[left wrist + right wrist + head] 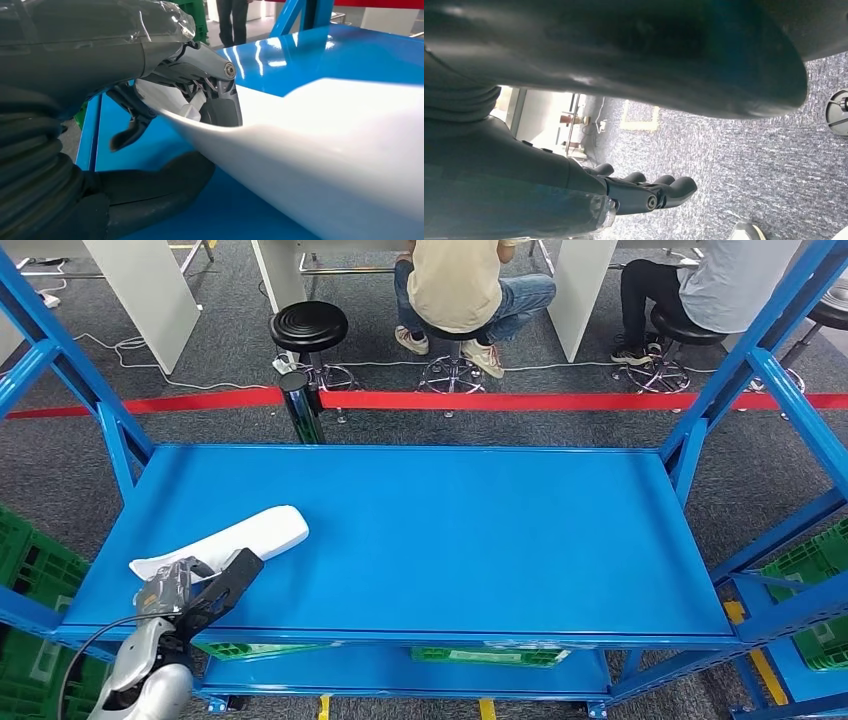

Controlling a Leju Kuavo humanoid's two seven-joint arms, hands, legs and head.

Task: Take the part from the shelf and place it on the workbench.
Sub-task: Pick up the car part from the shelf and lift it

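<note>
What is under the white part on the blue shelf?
The blue shelf top lies under the white part. At its near end the left hand grips it, thumb beneath. How much of the part rests flat on the shelf is hidden.

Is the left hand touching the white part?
Touching. The left wrist view shows the left hand with fingers pressed on the white part.
</note>
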